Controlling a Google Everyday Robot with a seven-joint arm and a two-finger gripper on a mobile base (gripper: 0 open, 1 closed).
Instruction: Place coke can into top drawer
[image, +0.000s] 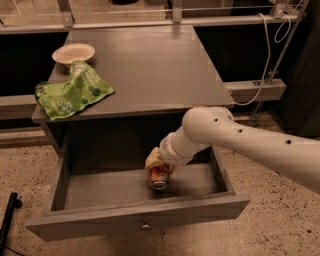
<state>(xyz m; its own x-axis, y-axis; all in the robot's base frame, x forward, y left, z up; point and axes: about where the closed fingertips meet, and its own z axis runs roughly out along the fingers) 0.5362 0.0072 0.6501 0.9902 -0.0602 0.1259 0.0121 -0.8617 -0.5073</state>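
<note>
A robot's gripper (157, 164) reaches down inside the pulled-out top drawer (135, 220), closed around the coke can (159, 177), whose lower silver end points at the drawer floor. The can hangs directly beneath the gripper, its long axis running from the wrist down and toward the drawer's front panel, so it is clearly tilted. Its bottom end appears to be at or just above the drawer floor; whether it actually touches the wood cannot be told from this view. The can sits a little right of the drawer's centre, between the back of the cabinet and the front panel with its small round knob (145, 226), apart from all four walls. The white arm (240, 145) enters from the right edge, crosses over the drawer's right wall, and bends at a rounded elbow so the wrist angles downward and to the left into the cavity. On the cabinet top (150, 65) above, a green snack bag (72, 92) lies near the left edge with a pale bowl (73, 52) just behind it, both well apart from the action. By all appearances the placement is nearly done: what remains is likely to settle the can on the floor and let go, with some chance that it tips or rolls once freed.
</note>
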